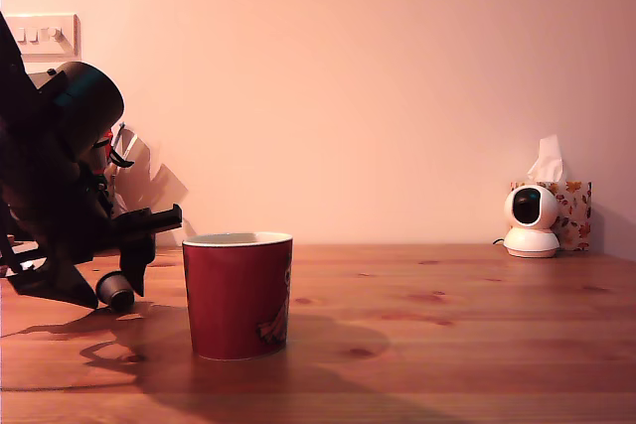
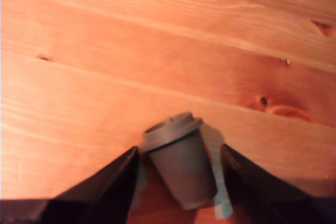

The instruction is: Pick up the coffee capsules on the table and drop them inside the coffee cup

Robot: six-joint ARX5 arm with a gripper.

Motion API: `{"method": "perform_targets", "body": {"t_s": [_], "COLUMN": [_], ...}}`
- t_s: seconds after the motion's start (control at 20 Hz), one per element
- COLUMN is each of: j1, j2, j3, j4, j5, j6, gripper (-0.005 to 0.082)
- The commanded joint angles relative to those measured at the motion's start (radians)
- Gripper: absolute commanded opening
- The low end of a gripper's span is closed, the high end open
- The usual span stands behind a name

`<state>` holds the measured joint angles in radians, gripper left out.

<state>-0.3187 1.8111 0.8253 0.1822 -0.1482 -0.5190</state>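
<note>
In the wrist view a grey-brown coffee capsule (image 2: 181, 169) sits between the two dark fingers (image 2: 113, 187) of the gripper (image 2: 181, 182), its rimmed wide end pointing toward about eleven o'clock and its narrow end toward five o'clock. The jaws stand spread, one on each side of the capsule, with a narrow strip of table showing between each finger and the pod; whether either finger actually touches it cannot be told. Under it runs the table (image 2: 105, 77), reddish planks with a dark knot at roughly two o'clock from the capsule. The exterior view gives what the wrist camera misses: the arm (image 1: 60, 206) leans in from the exterior view's left, the gripper (image 1: 124, 280) low over the wood, and the capsule (image 1: 116, 290) shows as a small dark cylinder at its tip, at or just above the table (image 1: 447, 345). The coffee cup (image 1: 237, 295), red with a cream rim and a picture on its side, stands upright at about three o'clock from the capsule, near but apart. Far off at three o'clock, by the wall, are a small white camera (image 1: 530, 220) and a tissue box (image 1: 568, 211) just behind it. A switch plate (image 1: 40, 35) is on the wall at eleven o'clock from the cup.
</note>
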Motion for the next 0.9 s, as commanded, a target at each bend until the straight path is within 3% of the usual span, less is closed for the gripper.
{"method": "perform_targets", "body": {"t_s": [0.0,0.25,0.5,0.65,0.85], "j1": [0.003,0.003,0.002,0.002,0.002], "j2": [0.03,0.029,0.026,0.017,0.001], "j3": [0.002,0.002,0.002,0.002,0.002], "j4": [0.002,0.002,0.001,-0.004,-0.023], "j5": [0.002,0.005,0.02,0.045,0.058], "j6": [0.003,0.003,0.005,0.075,0.083], "gripper": [0.0293,0.0196,0.0192,0.0192,0.0191]}}
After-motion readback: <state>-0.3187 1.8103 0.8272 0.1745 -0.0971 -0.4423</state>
